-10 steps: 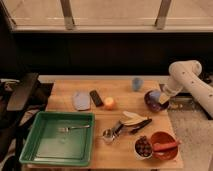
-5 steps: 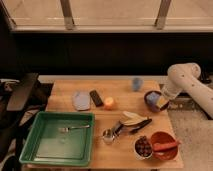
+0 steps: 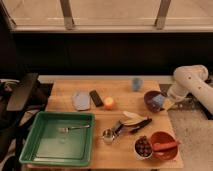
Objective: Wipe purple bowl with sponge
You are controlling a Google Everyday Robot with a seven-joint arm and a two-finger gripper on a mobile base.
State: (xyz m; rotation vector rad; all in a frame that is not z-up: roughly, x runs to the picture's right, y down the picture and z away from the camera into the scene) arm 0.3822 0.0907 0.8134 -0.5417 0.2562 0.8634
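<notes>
Wooden table (image 3: 120, 150) seen from above, dark window behind. Purple bowl (image 3: 151, 100) at about 3 o'clock on the tabletop, near the right edge. Light-blue sponge (image 3: 158, 101) at the gripper's end, over the bowl. White arm's gripper (image 3: 164, 103) reaching in from the right, over the bowl's right rim, touching the sponge; fingers closed. Small blue cup (image 3: 136, 84) at 1 o'clock. Orange-red bowl (image 3: 163, 145) at 5 o'clock. Green tray (image 3: 35, 150) holding a fork (image 3: 73, 129) at 8 o'clock. Flat pale grey-blue cloth (image 3: 81, 100) at 11 o'clock.
</notes>
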